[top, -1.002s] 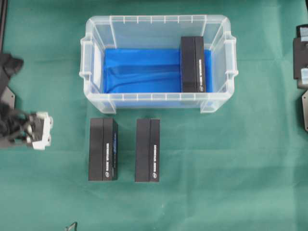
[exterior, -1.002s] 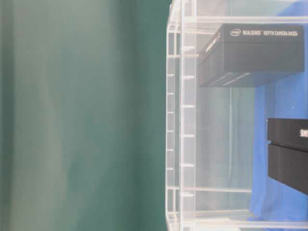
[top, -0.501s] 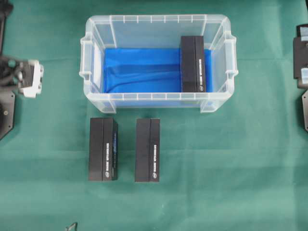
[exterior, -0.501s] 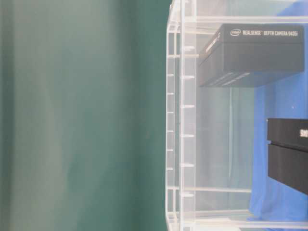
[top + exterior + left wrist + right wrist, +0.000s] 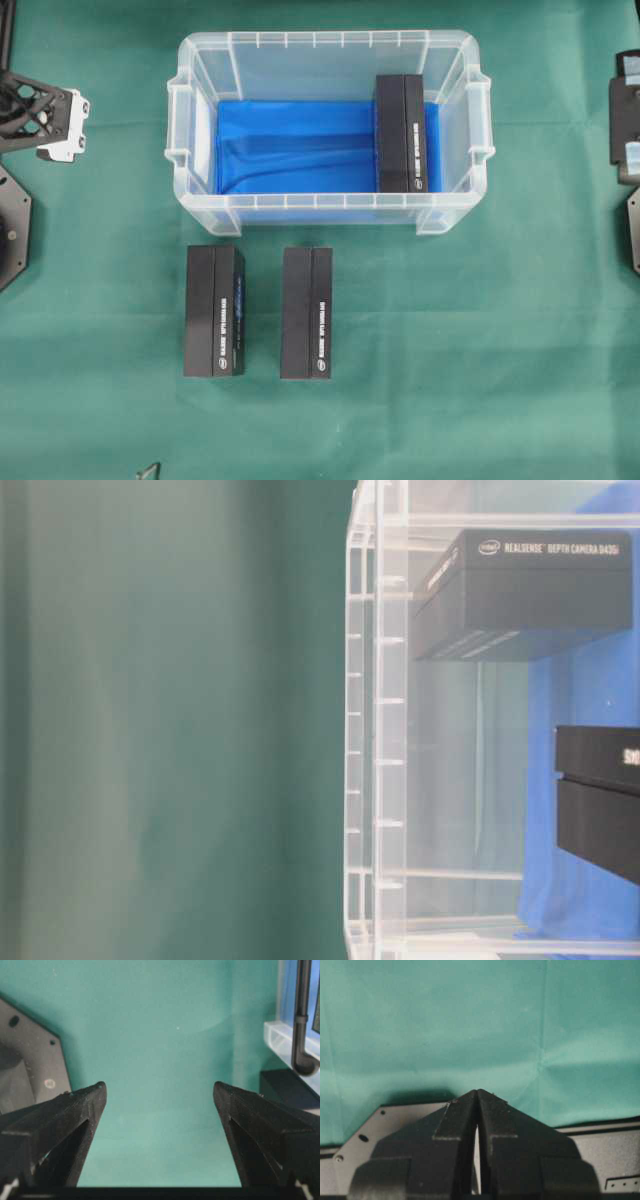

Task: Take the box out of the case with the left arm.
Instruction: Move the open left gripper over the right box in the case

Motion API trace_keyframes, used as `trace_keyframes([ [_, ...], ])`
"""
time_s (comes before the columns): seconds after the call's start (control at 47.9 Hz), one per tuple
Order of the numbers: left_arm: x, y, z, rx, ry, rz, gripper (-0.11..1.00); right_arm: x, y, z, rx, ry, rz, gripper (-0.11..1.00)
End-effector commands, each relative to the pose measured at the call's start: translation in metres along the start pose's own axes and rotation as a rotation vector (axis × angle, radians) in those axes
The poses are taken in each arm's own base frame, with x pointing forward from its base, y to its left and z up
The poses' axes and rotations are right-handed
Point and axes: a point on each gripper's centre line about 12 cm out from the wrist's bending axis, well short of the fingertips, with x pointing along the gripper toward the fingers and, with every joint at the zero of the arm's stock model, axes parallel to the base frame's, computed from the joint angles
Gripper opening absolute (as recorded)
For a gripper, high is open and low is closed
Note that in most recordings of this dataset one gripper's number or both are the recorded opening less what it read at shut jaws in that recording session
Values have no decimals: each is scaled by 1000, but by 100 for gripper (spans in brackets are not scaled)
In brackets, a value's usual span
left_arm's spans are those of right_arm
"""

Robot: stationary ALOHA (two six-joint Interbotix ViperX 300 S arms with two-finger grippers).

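Over the last second the left gripper point(image 5: 60, 125) has swung from the lower left edge to the upper left, level with the clear plastic rimmed case point(image 5: 200, 210). Its jaws stand wide apart, empty. The black rectangular box point(image 5: 402, 133) lies untouched at the case's right end, so the reach is only starting. The right gripper point(image 5: 477, 1097) is closed.

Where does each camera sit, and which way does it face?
Overhead: straight down on the case; left gripper at left edge.
Table-level: low, facing the case wall; no robot.
Left wrist: between open fingers, onto green cloth.
Right wrist: over the shut right gripper.
Overhead and table-level share the box inside.
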Motion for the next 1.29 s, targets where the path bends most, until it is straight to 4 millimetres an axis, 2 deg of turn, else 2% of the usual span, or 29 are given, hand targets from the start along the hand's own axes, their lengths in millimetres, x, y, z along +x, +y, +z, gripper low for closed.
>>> trace_keyframes([
  [0.0, -6, -3, 2, -6, -4, -23, 90, -3, 0, 2, 3, -10, 2, 2],
  [0.292, -5, -9, -2, -18, 39, -36, 90, -3, 0, 1, 5, -7, 2, 2],
  [0.501, -3, -35, 0, -22, 61, -73, 88, -2, 0, 1, 3, -9, 2, 2],
  [0.772, -4, -100, 9, -49, 64, -91, 88, 0, 0, -2, -2, 17, -3, 2],
  [1.106, 0, -207, 35, -49, 45, -138, 88, 0, -1, -4, -1, 21, -4, 2],
  [1.273, -1, -242, 42, -51, 38, -166, 88, 0, 0, -4, -3, 23, -2, 2],
])
